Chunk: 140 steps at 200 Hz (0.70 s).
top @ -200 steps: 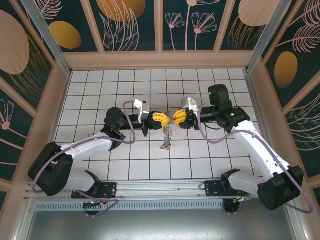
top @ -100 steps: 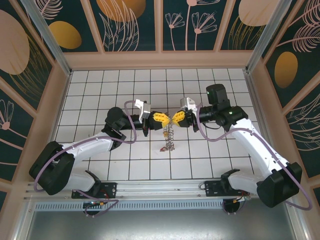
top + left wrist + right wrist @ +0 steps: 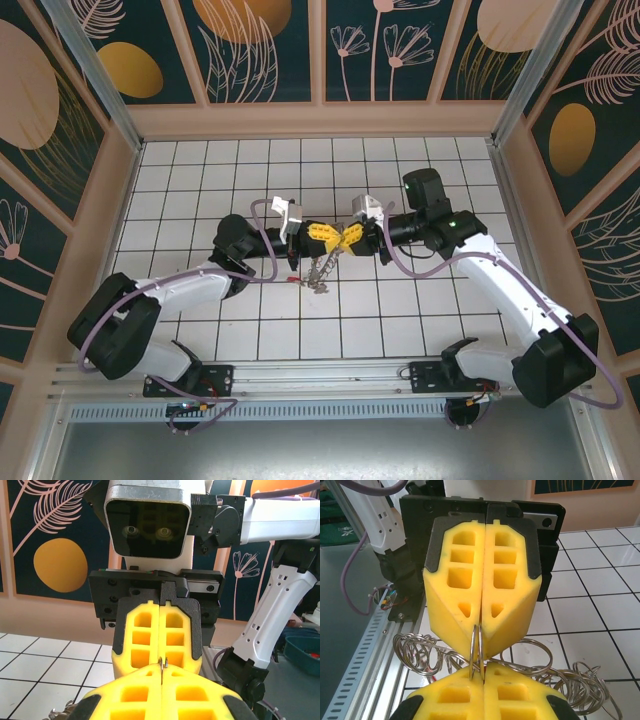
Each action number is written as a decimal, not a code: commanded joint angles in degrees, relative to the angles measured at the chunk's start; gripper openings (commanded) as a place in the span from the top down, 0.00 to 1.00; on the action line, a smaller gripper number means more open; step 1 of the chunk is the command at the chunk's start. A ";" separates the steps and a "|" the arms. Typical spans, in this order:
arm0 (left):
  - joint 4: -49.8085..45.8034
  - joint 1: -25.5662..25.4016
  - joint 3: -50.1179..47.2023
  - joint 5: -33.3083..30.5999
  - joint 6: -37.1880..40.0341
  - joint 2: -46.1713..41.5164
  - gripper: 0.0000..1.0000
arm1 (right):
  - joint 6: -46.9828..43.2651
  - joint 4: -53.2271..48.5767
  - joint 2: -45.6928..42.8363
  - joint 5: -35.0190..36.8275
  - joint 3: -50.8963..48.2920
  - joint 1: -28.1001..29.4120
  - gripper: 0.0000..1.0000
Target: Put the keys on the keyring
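Note:
The keyring (image 3: 321,268) hangs as a grey tangle of wire loops just above the tiles at mid-table. Its main double-wire ring (image 3: 476,650) is pinched from both sides. My left gripper (image 3: 329,238) and right gripper (image 3: 346,238) meet tip to tip above the tangle, each shut on the ring. In the left wrist view my left gripper (image 3: 162,674) has the ring's edge (image 3: 163,664) in its seam, with the right gripper's fingers (image 3: 175,640) facing it. In the right wrist view my right gripper (image 3: 483,679) holds the same ring. A red speck (image 3: 300,281) at the tangle's lower end may be a key head; the keys are otherwise not distinguishable.
Small silvery loops (image 3: 420,652) fan out left and right below the pinched ring. The white tiled floor (image 3: 420,310) lies on all sides within low tan walls (image 3: 130,200). A slotted metal rail (image 3: 330,405) runs along the near edge by the arm bases.
The right gripper has closed in against the left gripper's tips and shut on the ring. The hanging tangle has swung to the left.

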 commanded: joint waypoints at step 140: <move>5.00 -1.92 1.68 -0.72 -1.51 -1.08 1.00 | -2.10 1.88 -3.86 -6.35 -1.44 -3.38 0.82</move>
